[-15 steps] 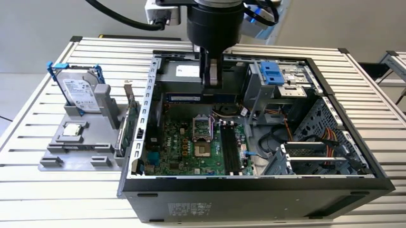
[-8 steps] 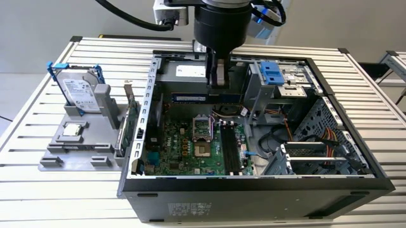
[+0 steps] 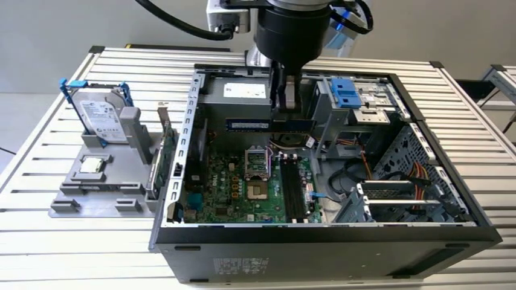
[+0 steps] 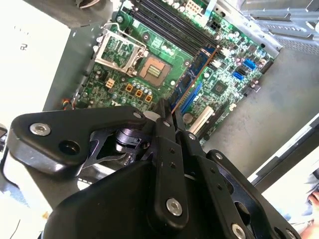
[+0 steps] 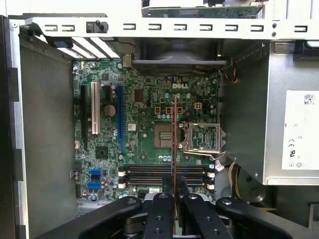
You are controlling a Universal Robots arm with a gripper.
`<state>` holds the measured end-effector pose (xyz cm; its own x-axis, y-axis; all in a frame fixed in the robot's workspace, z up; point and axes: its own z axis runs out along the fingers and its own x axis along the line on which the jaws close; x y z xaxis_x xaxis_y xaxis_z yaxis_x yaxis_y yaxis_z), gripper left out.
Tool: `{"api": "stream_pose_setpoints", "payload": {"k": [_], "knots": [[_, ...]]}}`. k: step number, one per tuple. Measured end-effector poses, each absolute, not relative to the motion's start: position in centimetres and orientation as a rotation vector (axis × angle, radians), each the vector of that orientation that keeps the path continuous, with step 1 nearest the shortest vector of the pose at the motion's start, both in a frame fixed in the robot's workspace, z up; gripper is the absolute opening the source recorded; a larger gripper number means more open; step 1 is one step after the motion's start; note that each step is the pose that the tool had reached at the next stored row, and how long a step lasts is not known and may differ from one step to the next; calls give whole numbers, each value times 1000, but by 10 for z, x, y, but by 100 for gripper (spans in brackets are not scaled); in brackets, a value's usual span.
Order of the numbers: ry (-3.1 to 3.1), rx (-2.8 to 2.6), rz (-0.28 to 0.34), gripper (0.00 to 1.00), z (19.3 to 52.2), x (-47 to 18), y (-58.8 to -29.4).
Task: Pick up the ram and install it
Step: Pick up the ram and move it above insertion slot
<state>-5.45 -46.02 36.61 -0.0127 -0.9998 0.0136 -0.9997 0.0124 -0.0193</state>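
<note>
The gripper (image 3: 286, 115) was found clamped on the ram (image 3: 248, 124), with the strip held on edge between the fingertips. The ram was carried inside the open computer case (image 3: 322, 254), raised clear of the motherboard (image 3: 234, 187) below the gripper. The black memory slots (image 3: 292, 190) were noted beneath the gripper, lying crosswise to the held strip.

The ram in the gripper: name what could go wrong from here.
1. The ram hangs crosswise to the black slots; pressed down like this, it would likely not seat.
2. The open processor socket lies beside the slots; a drop could harm it.
3. The gripper works close to the cables, which might snag.
</note>
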Motion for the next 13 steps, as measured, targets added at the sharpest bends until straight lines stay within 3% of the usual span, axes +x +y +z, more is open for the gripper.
{"api": "stream_pose_setpoints", "payload": {"k": [13], "knots": [[2232, -2205, -36, 0, 366, -33, -460]]}}
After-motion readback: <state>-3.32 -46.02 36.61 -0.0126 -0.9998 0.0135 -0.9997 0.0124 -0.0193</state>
